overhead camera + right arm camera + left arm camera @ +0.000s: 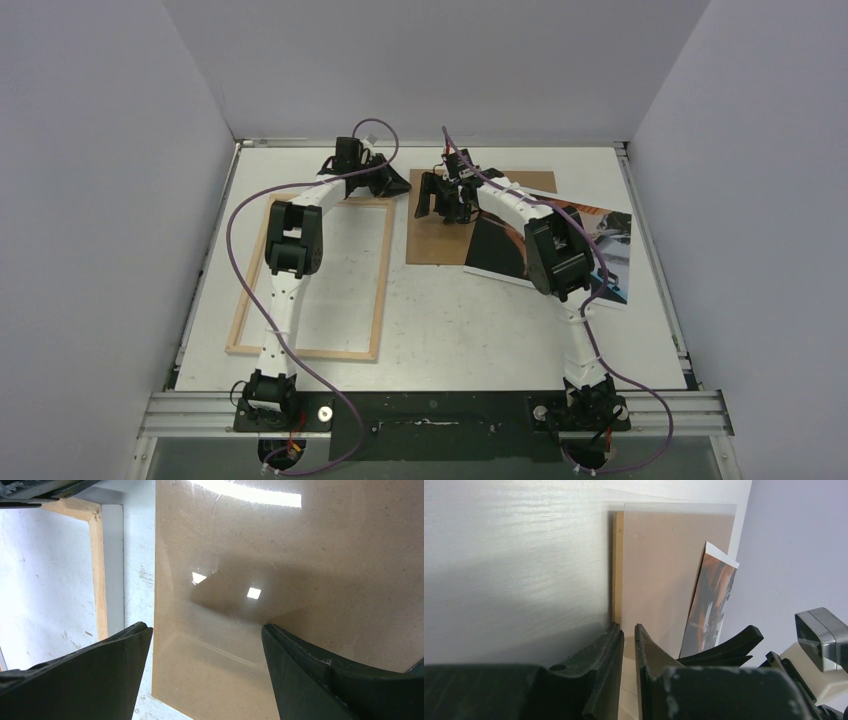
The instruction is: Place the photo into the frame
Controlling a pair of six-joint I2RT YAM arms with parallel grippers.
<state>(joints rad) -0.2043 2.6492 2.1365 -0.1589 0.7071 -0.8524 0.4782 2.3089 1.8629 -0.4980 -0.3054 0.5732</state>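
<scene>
Left gripper (629,629) shut at the backing board's left edge, near the far corner; the frame (383,270) lies wood side up at table left; right gripper (205,626) spread wide above the clear sheet (210,675) on the backing board (435,245); the photo (612,240) lies against the board's right side.

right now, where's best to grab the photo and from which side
Likely its left end, where the photo rests on the brown board, so that edge seems raised. Bring the open right gripper in from the left, one finger under the edge; elsewhere it lies flat.
</scene>
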